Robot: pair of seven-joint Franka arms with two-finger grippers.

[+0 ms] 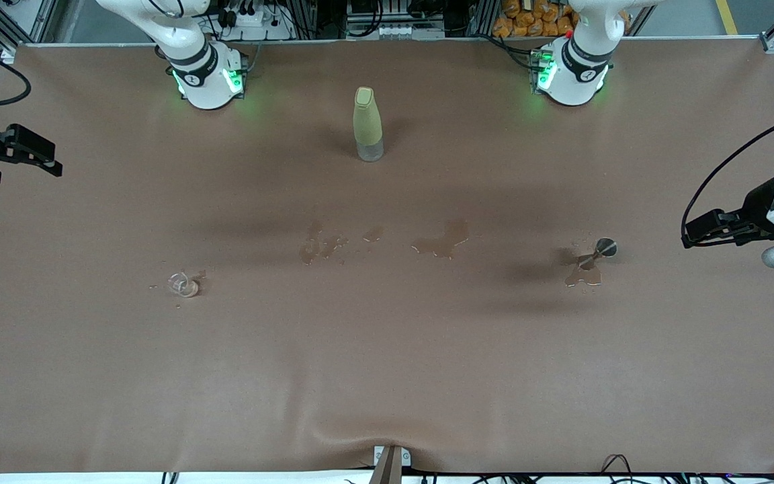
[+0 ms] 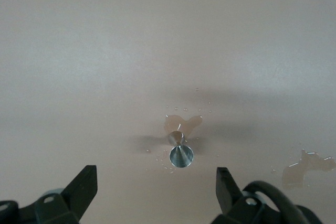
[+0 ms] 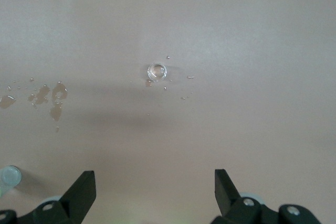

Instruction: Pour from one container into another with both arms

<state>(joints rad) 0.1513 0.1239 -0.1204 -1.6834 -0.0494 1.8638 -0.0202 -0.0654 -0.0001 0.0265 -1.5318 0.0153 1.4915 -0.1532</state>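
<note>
Cup point(image 1: 182, 284), small and clear, stands on the bench point(image 1: 387, 376) toward the right arm's end, with a little brown liquid at its foot and some drops around it. In the right wrist view the cup point(image 3: 156, 71) shows its round rim from above, well apart from the claw.

Measure point(image 1: 598, 253), the silvery one with the narrow waist, is toward the left arm's end of the bench. It seems to stand upright in a small puddle point(image 1: 583, 275). In the left wrist view the measure point(image 2: 180, 150) points one cone at the camera, and wet marks lie beside it.

Between cup and measure, more puddles point(image 1: 442, 240) spread over the middle of the bench. A yellow-green bottle point(image 1: 367, 124) stands upright farther from the front camera than these puddles, between the two arm bases.

Right claw point(image 1: 27, 156) hangs over the edge of the bench at the right arm's end, its jaws wide apart and holding nothing. Left claw point(image 1: 713, 227) hangs over the bench at the left arm's end, near the measure, also spread wide and empty.
</note>
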